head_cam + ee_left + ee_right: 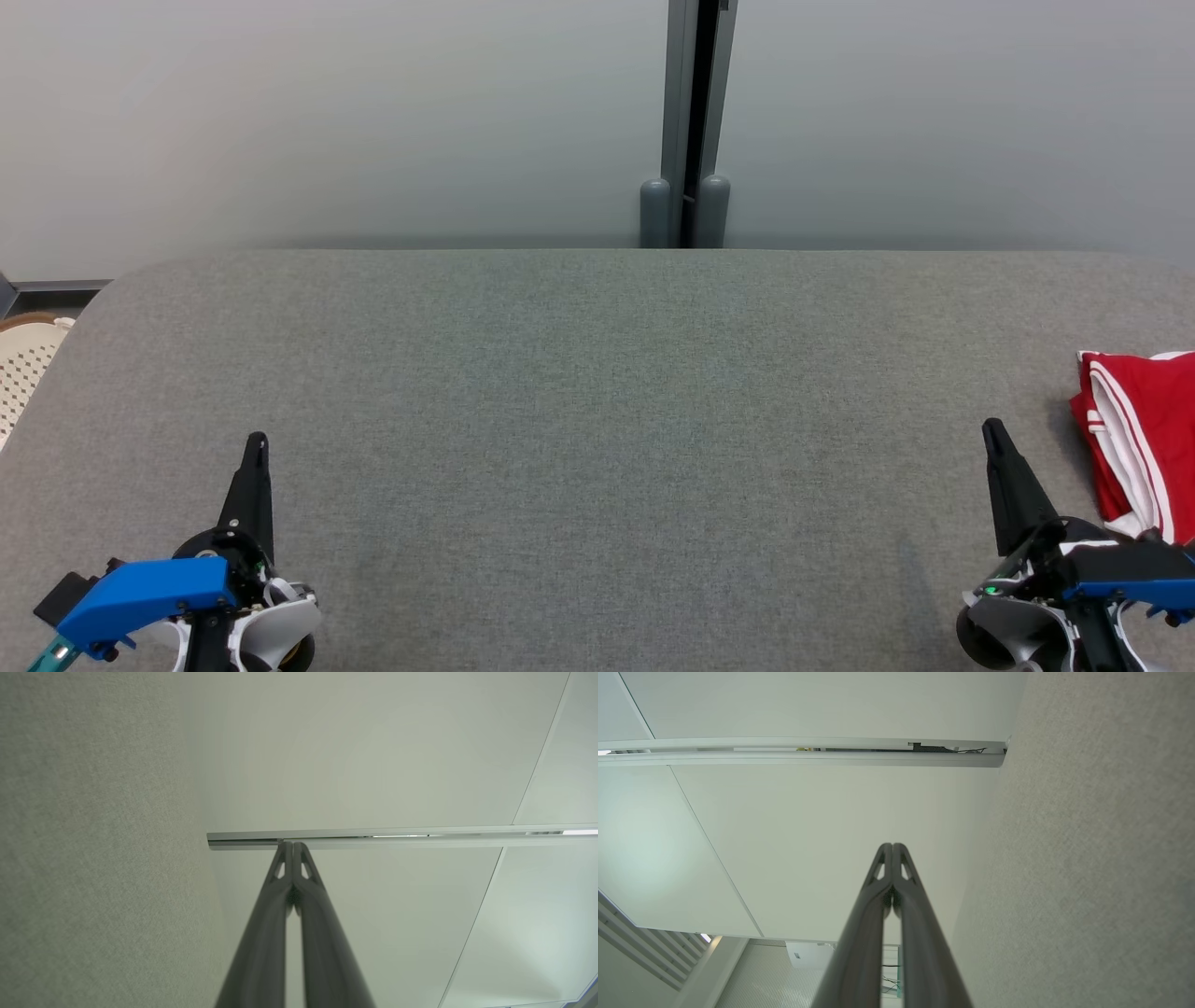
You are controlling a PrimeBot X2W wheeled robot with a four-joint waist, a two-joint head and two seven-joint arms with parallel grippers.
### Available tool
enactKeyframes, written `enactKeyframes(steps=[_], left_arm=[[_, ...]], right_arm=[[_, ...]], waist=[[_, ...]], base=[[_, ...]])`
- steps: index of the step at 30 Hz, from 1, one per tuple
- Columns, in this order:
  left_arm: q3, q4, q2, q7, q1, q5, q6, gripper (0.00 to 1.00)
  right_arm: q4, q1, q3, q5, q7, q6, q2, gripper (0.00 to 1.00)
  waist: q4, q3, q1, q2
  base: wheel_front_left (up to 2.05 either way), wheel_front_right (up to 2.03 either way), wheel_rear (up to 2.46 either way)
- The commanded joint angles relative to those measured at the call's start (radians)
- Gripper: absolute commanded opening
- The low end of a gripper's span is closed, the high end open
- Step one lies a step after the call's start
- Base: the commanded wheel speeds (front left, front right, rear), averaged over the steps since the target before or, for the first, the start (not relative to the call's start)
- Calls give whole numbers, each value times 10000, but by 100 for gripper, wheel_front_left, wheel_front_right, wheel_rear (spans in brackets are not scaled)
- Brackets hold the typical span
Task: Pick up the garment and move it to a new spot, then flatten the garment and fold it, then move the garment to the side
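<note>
The garment (1141, 439), red with white stripes, lies folded at the right edge of the grey table (597, 420), partly cut off by the head view's border. My right gripper (991, 431) rests low at the right, shut and empty, a little to the left of the garment. At the lower left my left gripper (257, 442) is also shut with nothing in it. In the left wrist view the left gripper (293, 845) has its fingers pressed together, and in the right wrist view the right gripper (892, 846) shows the same.
A pale wall with a dark vertical post (695, 121) stands behind the table. A cream perforated basket (23, 369) sits off the table's left edge. The wrist views look along the grey table surface (93, 858) toward white panels (808, 835).
</note>
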Motion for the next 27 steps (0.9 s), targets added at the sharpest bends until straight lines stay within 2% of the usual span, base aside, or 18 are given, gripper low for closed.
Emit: enactKeyframes(steps=[1,27], left_arm=[[17,-49,16,47,-107,-27,-39,0],[16,-51,16,47,-106,-28,-39,0]], right_arm=[[-41,119,-19,24,28,4,-62,0],[-41,119,-18,24,28,4,-61,0]], waist=[[0,0,0,0],[0,0,0,0]], base=[[0,0,0],[0,0,0]])
